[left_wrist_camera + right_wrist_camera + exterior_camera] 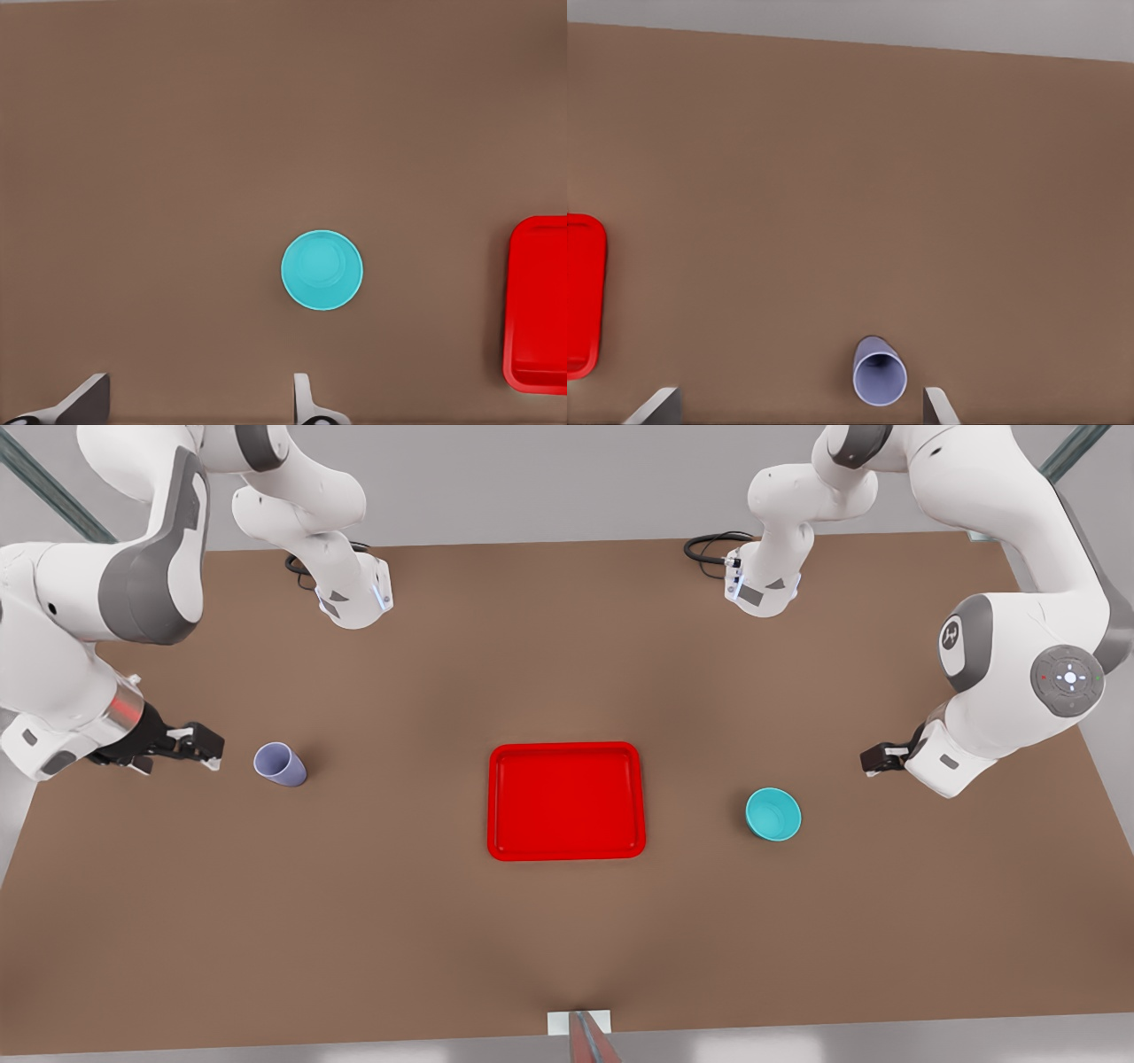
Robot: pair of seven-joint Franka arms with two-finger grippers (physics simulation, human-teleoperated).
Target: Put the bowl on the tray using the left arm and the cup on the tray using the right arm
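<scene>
Left end effector (873, 760) hovers above the bench (567, 939) at the front view's right, near the bowl (773, 814) but clear of it, fingers spread and grasping nothing; the left wrist view shows its fingertips (303, 394) set wide apart with the bowl (322, 270) ahead of them. Right end effector (202, 746) sits at the front view's left, just beside the cup (280, 764), likewise released and empty; the right wrist view places the cup (880, 372) between its spread fingertips (937, 403), not touching either as far as can be told. Bowl and cup both stand upright on the bench, on opposite sides of the tray (566, 802) and well apart from it. Tray is bare. Assessment: neither placement is done and no grasp is made. Both arms appear to be at the approach stage, the right nearer to closing on its object. Remaining: grasp, lift, carry and set down for each.
</scene>
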